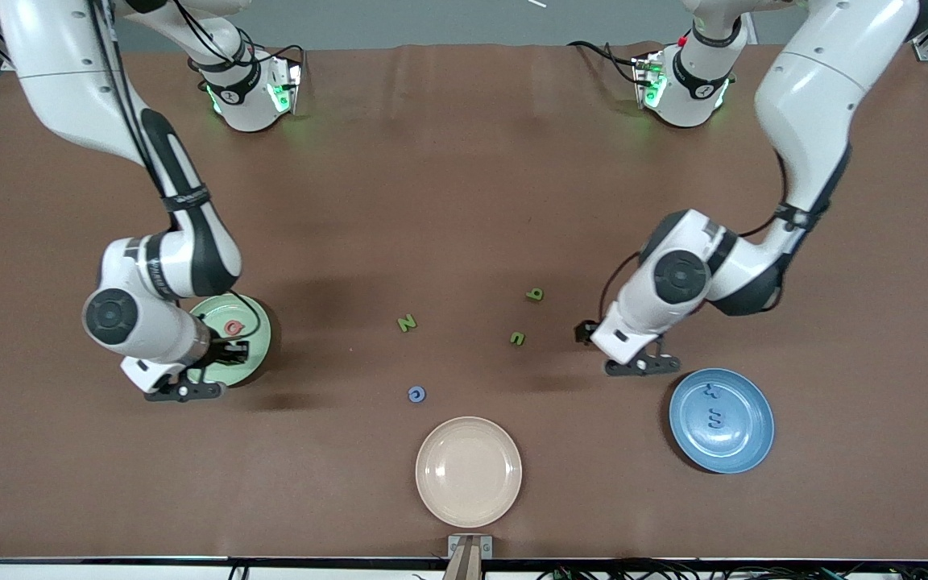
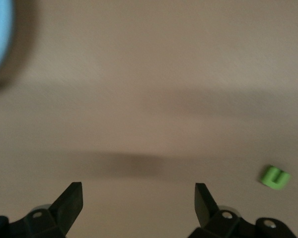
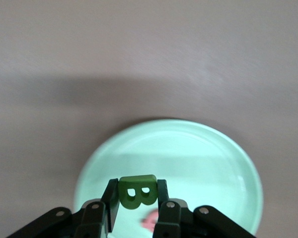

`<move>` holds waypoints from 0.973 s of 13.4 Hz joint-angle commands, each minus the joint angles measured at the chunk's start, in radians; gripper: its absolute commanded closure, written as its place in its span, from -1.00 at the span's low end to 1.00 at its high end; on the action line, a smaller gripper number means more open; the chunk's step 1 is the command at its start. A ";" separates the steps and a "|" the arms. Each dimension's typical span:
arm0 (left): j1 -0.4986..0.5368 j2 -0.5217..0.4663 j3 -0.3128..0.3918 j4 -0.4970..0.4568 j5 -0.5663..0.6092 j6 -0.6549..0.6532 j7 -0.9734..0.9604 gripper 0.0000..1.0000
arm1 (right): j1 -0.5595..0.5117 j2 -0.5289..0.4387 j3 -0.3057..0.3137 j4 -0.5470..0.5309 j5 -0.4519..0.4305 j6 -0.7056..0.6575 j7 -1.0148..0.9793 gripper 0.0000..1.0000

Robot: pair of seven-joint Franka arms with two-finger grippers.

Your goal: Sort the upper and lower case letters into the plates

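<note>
Green B (image 3: 137, 192) in right end effector (image 3: 137, 198)

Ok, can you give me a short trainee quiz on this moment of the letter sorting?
1. True or false: the left gripper is holding a letter.
2. What does the right gripper hold? A) a red A, B) the green capital B, C) a yellow K.
3. Fill in: the small pink letter Q lies in the ___ plate.
Key: 1 false, its jaws are open and empty; 2 B; 3 pale mint green plate.
</note>
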 commanded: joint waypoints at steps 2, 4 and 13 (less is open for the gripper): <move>-0.087 0.009 0.005 -0.044 0.022 0.028 -0.182 -0.78 | -0.077 -0.058 0.026 -0.163 -0.002 0.098 -0.115 0.99; -0.101 -0.005 0.005 -0.116 0.022 0.114 -0.233 -0.68 | -0.087 -0.053 0.024 -0.193 -0.002 0.117 -0.118 0.96; -0.148 0.041 0.008 -0.133 0.161 0.165 -0.393 -0.39 | -0.019 -0.053 0.027 -0.157 -0.003 0.106 0.010 -1.00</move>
